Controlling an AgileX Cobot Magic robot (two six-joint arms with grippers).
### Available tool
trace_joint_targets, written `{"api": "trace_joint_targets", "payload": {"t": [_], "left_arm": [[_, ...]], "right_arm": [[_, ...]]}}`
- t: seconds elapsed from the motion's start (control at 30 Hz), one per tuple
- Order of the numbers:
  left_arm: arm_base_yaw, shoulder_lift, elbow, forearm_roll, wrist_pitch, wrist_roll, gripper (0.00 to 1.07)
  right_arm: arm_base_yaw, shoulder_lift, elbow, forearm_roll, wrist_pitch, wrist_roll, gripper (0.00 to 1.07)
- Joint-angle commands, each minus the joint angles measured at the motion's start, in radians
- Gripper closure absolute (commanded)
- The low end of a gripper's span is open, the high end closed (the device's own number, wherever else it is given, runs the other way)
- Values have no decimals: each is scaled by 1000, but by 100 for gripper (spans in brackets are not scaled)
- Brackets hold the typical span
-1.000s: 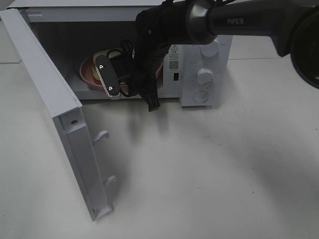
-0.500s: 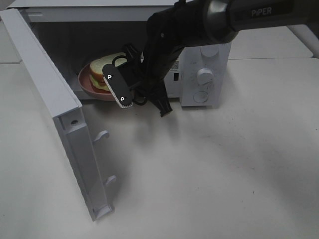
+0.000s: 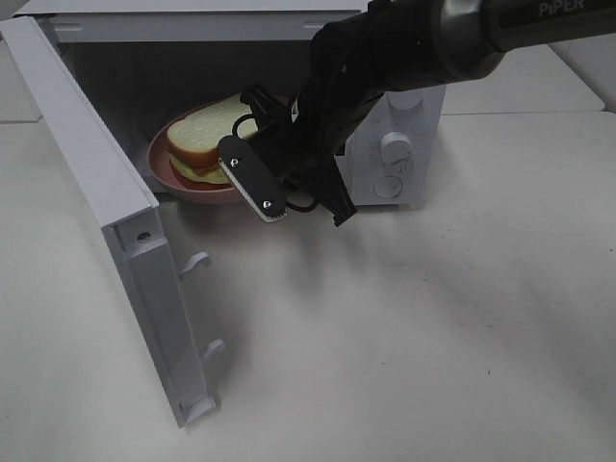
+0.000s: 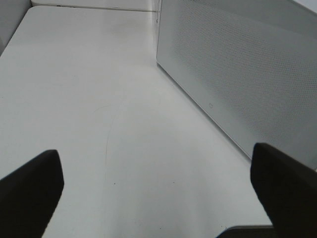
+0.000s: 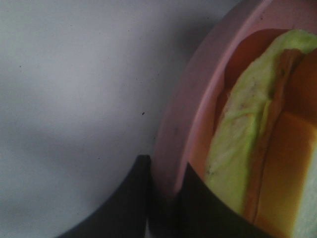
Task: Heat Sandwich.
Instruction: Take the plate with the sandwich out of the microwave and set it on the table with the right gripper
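The sandwich point(image 3: 207, 135), white bread with a tan crust and a green leafy layer, lies on the round pink plate point(image 3: 164, 159) inside the open microwave point(image 3: 395, 144), near the front of the cavity. My right gripper point(image 3: 245, 183) is shut on the plate's front rim. In the right wrist view its fingers point(image 5: 133, 198) clamp the pink rim point(image 5: 188, 124) beside the sandwich point(image 5: 237, 148). My left gripper point(image 4: 158, 198) is open and empty over bare table beside the microwave's perforated side wall point(image 4: 237, 74). It is out of the exterior high view.
The microwave door point(image 3: 106, 192) stands swung wide open at the left, reaching towards the table's front. Two round knobs point(image 3: 393, 146) sit on the control panel at the right. The white table point(image 3: 433, 337) extends in front.
My right gripper has moved right and towards the front with the plate's rim in it. The plate and sandwich have slid forward in the cavity, and more of them shows.
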Motion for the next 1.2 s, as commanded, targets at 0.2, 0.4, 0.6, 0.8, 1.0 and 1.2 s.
{"api": "trace_joint_targets", "payload": {"t": [0.2,0.4,0.6,0.8,1.0,1.2], "left_arm": [[4,-17,2,0,-5,0,10],[4,-17,2,0,-5,0,10],[4,-17,2,0,-5,0,10],[4,-17,2,0,-5,0,10],[4,-17,2,0,-5,0,10],[4,-17,2,0,-5,0,10]], "right_arm": [[-14,-98,102,119,-88,-111,107],[-14,-151,192,211,-144,-208,107],[-14,-203,263,270,-179,-256,107],[-14,-268,332,285,-216,-256,107],[-12,-331,409,285,-215,-253,107],[-12,-412,501,284,-182,-249,107]]}}
